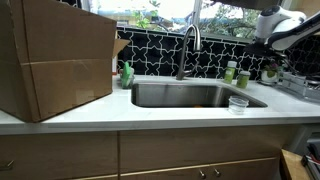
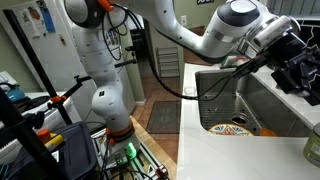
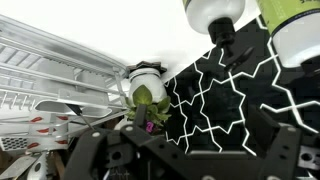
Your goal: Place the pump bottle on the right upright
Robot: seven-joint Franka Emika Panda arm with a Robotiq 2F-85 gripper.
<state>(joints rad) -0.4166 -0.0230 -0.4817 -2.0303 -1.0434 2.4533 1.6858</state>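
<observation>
The gripper [image 3: 188, 145] hovered with its fingers spread, gripping nothing. The pump bottle [image 3: 146, 92] was ahead of it, beside the black patterned backsplash [image 3: 235, 100].

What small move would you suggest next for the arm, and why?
Probably shift the open pincer toward the pump bottle: in the wrist view the bottle sits off-centre and ahead of it, not yet grasped.
</observation>
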